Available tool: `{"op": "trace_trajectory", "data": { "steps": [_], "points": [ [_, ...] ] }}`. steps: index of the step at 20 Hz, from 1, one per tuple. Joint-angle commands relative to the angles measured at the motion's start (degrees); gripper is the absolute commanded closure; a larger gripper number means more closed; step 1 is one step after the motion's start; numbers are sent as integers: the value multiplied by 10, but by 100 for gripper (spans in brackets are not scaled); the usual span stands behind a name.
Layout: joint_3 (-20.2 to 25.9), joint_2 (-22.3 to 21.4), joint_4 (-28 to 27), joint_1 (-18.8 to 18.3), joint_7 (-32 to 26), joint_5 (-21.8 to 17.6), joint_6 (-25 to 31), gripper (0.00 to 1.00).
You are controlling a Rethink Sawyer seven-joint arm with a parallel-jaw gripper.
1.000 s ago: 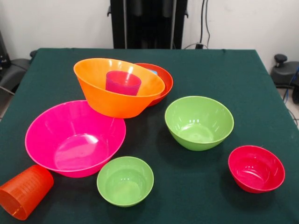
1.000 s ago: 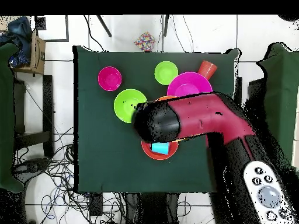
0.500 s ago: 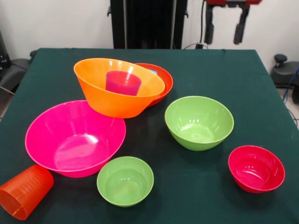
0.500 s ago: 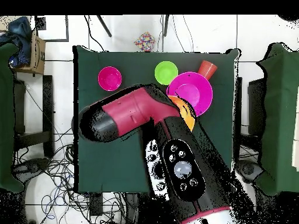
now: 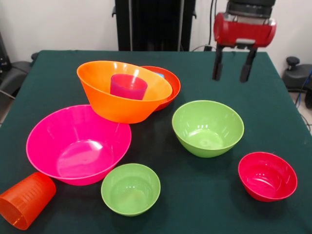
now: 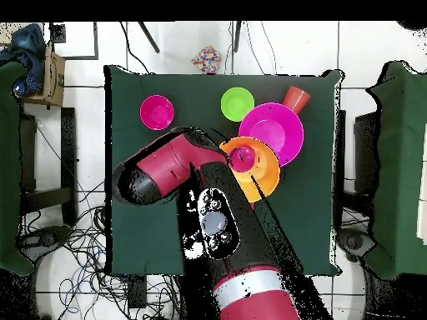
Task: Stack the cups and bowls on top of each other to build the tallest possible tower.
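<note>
My gripper (image 5: 230, 78) hangs open and empty above the table's far right, beyond the medium lime green bowl (image 5: 207, 127). The tower is a large orange bowl (image 5: 122, 92) leaning on a shallow red-orange bowl (image 5: 170, 83), with a translucent purple cup (image 5: 128, 86) inside it and a sliver of blue cup (image 5: 159, 75) behind its rim. The large pink bowl is partly under the orange bowl; standing apart are the small lime green bowl (image 5: 130, 188) and small crimson bowl (image 5: 267, 176). An orange cup (image 5: 24, 200) lies on its side at the near left corner. In the overhead view the arm (image 6: 179, 167) hides the medium green bowl.
The dark green tablecloth (image 5: 273, 97) reaches all four table edges. The overhead view shows the crimson bowl (image 6: 157, 112), small green bowl (image 6: 237, 103) and pink bowl (image 6: 271, 133) along one side, and cables on the floor (image 6: 67, 242) beside the table.
The arm has swung across the table and the gripper has come down into the front view at the far right. None of the bowls or cups has moved.
</note>
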Motion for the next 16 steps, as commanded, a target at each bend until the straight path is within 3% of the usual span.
{"op": "trace_trajectory", "data": {
  "steps": [1,8,16],
  "points": [
    [-115,76,-48,41,131,-77,-50,0],
    [-172,111,-77,87,155,-86,-84,0],
    [-223,144,-93,125,146,-54,-116,0]
  ]
}}
